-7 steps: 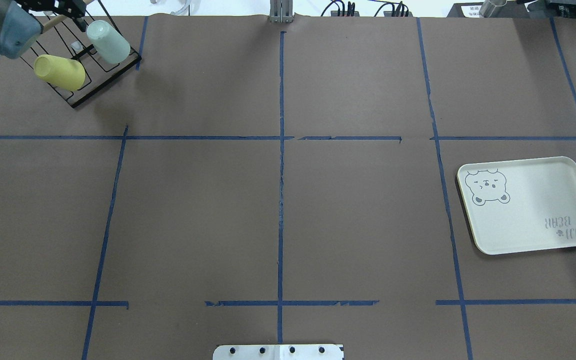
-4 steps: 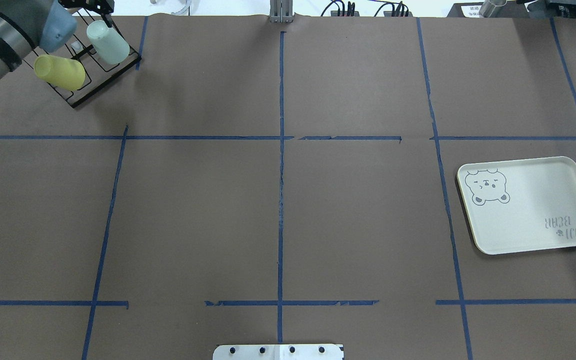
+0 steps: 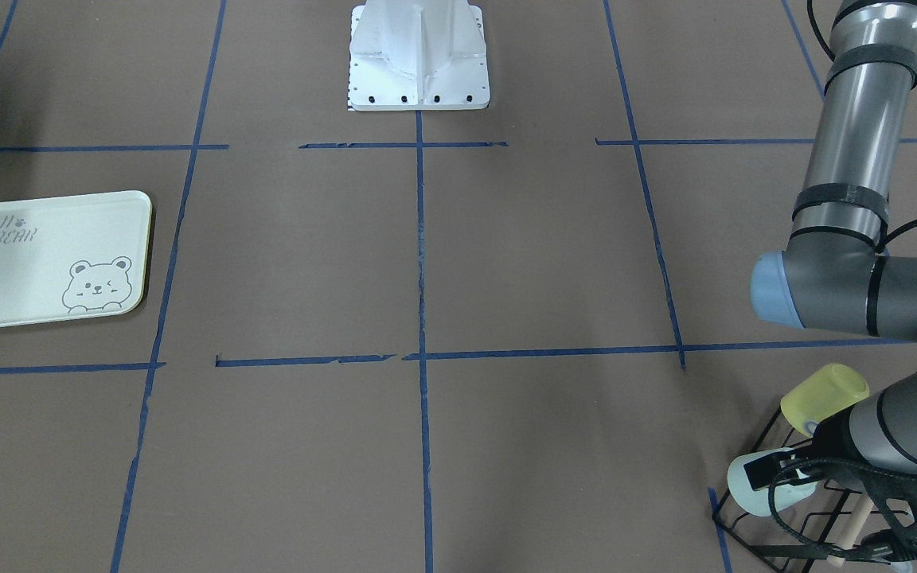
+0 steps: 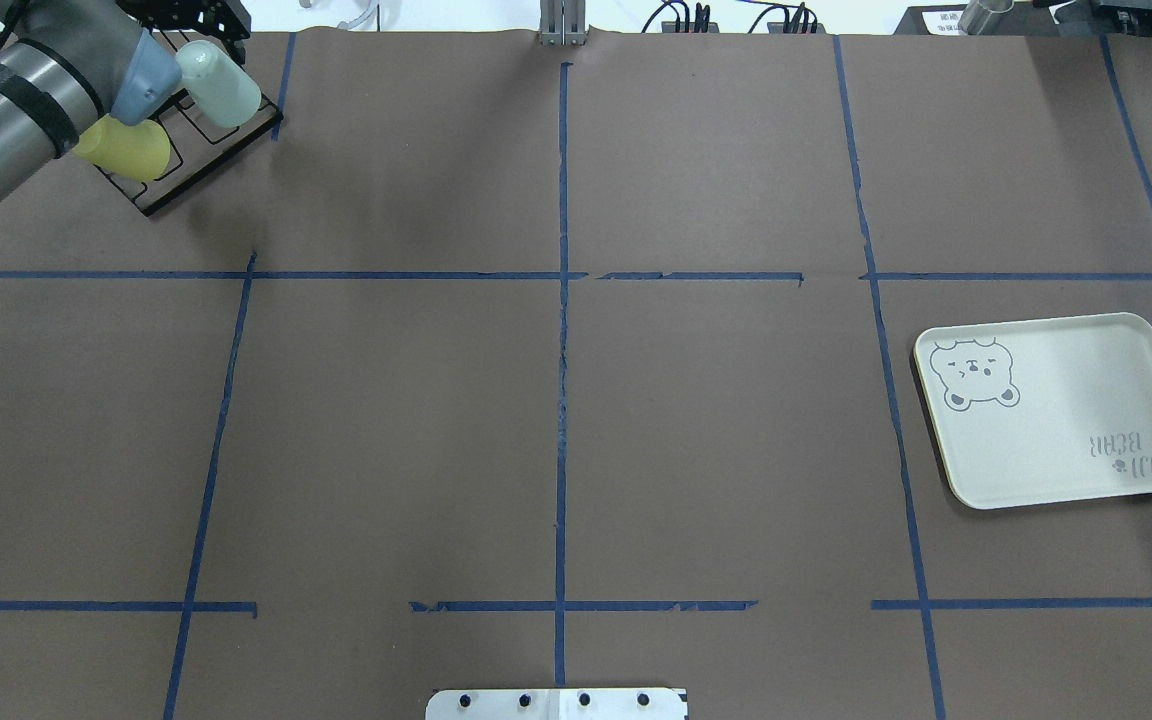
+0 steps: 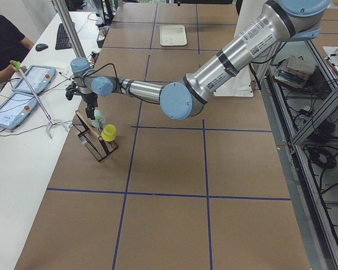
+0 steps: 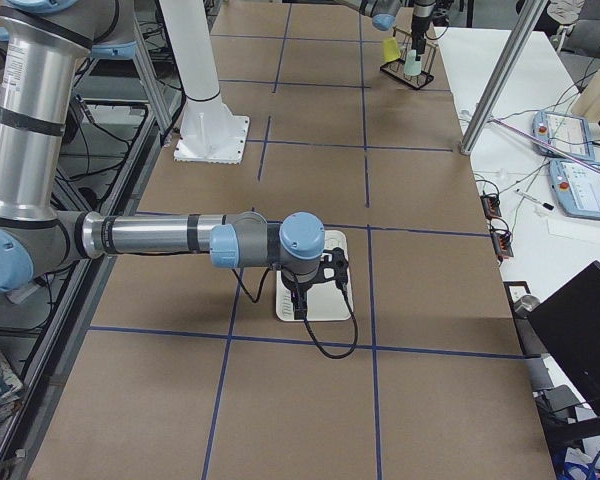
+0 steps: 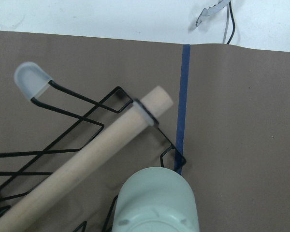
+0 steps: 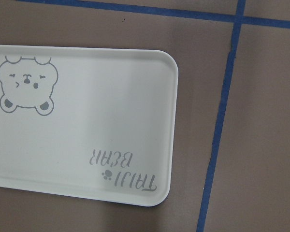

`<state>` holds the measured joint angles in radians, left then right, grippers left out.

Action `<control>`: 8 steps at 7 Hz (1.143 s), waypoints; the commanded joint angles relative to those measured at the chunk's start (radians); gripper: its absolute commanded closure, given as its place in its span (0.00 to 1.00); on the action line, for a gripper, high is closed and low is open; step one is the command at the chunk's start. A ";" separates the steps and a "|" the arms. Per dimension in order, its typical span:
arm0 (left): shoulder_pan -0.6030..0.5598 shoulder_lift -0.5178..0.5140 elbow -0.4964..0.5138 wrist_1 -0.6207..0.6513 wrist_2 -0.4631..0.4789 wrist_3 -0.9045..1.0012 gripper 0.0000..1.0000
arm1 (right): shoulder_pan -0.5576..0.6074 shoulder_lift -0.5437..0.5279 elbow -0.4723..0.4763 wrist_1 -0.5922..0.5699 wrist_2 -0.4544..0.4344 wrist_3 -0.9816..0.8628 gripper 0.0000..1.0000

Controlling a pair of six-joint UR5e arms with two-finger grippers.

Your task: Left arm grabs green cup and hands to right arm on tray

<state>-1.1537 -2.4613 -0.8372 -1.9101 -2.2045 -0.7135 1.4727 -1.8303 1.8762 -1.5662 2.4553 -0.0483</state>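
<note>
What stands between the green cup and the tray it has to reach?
Nothing visible. The green cup sits on a wire rack beside a yellow cup at the robot's far left. The table between there and the tray shows only blue tape lines.

At the counter's (image 4: pixel 386 420) far-left corner, cabling masks the left fingers (image 3: pixel 757 471); I cannot judge them. Left arm (image 4: pixel 16 115) part-covers the yellow cup (image 4: pixel 134 152). Right fingers (image 6: pixel 301 304): too small.

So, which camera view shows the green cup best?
The overhead exterior view: the green cup shows almost whole there, tilted with its bottom up. In the front-facing view the left arm hides part of it; the left wrist view crops it; both side views show it tiny.
</note>
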 commanded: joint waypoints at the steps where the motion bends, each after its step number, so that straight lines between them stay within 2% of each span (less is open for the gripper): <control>1: 0.011 -0.002 0.035 -0.046 0.017 -0.004 0.11 | 0.000 0.000 -0.005 0.000 0.002 -0.001 0.00; 2: 0.012 -0.004 0.032 -0.047 0.017 -0.004 0.58 | -0.002 0.000 -0.005 0.000 0.016 0.001 0.00; 3: 0.003 -0.002 0.026 -0.044 0.015 0.008 0.93 | -0.003 0.000 -0.005 0.000 0.025 0.001 0.00; 4: -0.045 0.027 -0.073 -0.011 0.006 0.009 0.98 | -0.005 0.000 -0.002 0.000 0.025 0.001 0.00; 5: -0.078 0.120 -0.300 0.128 -0.018 0.020 1.00 | -0.005 0.000 0.000 0.000 0.025 0.001 0.00; 6: -0.089 0.131 -0.460 0.320 -0.017 0.066 1.00 | -0.006 0.002 0.000 0.002 0.024 0.001 0.00; 7: -0.090 0.137 -0.546 0.398 -0.015 0.062 1.00 | -0.012 0.006 0.006 0.003 0.028 0.001 0.00; 8: -0.081 0.142 -0.609 0.402 -0.021 0.004 1.00 | -0.040 0.034 0.014 0.014 0.094 0.013 0.00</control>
<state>-1.2383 -2.3293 -1.3469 -1.5611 -2.2210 -0.6709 1.4556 -1.8187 1.8821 -1.5612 2.4987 -0.0445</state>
